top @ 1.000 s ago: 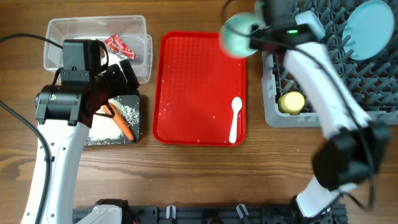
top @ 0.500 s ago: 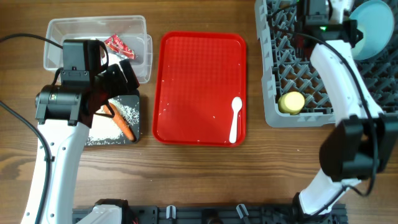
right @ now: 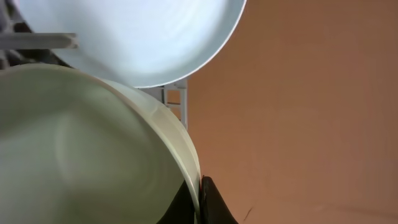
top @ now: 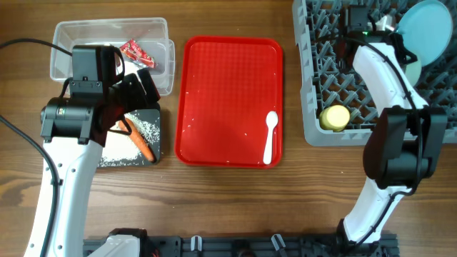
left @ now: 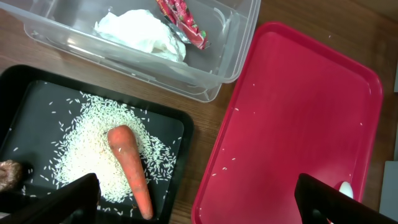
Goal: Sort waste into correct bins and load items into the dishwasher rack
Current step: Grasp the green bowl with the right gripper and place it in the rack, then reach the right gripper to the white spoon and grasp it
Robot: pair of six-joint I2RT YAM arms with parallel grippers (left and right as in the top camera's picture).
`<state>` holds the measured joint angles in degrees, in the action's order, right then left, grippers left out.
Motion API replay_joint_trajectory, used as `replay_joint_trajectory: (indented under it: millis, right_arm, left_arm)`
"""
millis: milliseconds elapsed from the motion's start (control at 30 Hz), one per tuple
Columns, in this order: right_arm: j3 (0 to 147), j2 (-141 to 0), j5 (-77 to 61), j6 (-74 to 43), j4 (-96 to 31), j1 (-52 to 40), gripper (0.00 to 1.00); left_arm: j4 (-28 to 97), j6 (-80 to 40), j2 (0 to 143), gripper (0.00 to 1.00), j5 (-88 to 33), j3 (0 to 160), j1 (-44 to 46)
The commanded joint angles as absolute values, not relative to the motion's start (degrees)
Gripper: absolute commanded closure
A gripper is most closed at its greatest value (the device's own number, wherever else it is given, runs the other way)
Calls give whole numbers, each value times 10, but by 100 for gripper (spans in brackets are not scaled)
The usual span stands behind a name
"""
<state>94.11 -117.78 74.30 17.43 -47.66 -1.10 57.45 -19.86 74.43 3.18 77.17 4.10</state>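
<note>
1. At left, the left claw (left: pixel 196 200), fingers wide apart and empty, hangs over the black tray (left: pixel 37 93), which holds a carrot (left: pixel 130 168), rice (left: pixel 87 155) and a brown scrap (left: pixel 9 171).
2. Just beyond, the clear tub (left: pixel 236 43) holds a napkin (left: pixel 140 31) and a red wrapper (left: pixel 183 18).
3. At centre, a white spoon (top: pixel 270 135) lies on the red tray (top: pixel 228 93).
4. At right, in the rack (top: pixel 321 71), the right claw (right: pixel 198 199) is clamped on the rim of the mint green bowl (right: pixel 81 149) beside the blue plate (top: pixel 427 21). A yellow cup (top: pixel 334 117) sits nearer.

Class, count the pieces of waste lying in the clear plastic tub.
2: a crumpled white napkin in the clear tub, and a red wrapper beside it. Neither view shows the whole tub, so more may be hidden.
</note>
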Motion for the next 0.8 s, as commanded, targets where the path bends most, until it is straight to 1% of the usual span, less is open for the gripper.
replay_joint_trajectory:
  millis: [0,133,200,233,267,300,333,367,433,500,600,667,700,767]
  right_arm:
    - [940,-1187,655,148,-491,-45,96]
    - [940,-1187,624,148,-505,-94,96]
    - [940,-1187,612,149,-505,-121,66]
    - [940,-1187,603,149,-506,-135,47]
    - [940,-1187,601,149,-506,-148,35]
    - [940,-1187,601,149,-505,-159,21]
    - [940,-1187,601,150,-503,-171,12]
    - [940,-1187,601,150,-502,-176,7]
    - [941,-1184,601,148,-502,-178,0]
    - [941,-1168,598,126,-484,-178,0]
    - [948,-1104,452,114,-471,-178,0]
    - [948,-1051,298,104,-476,-179,0]
    - [948,-1022,173,100,-484,-183,0]
    - [948,-975,-128,84,-501,-185,0]
  left_arm:
    - [573,-204,745,0,37,776,38]
    - [573,-204,745,0,37,776,38]
    - [573,-204,745,0,37,776,38]
    - [573,-204,745,0,37,776,38]
    - [573,-204,745,0,37,776,38]
    - [573,-204,745,0,37,776,38]
    - [573,-204,745,0,37,776,38]
    - [573,-204,745,0,37,776,38]
    - [573,-204,745,0,37,776,38]
    - [573,-204,745,0,37,776,38]
    - [573,-204,745,0,37,776,38]
    - [573,-204,745,0,37,776,38]
    - [573,-204,745,0,37,776,38]
    - [573,-204,745,0,37,776,38]
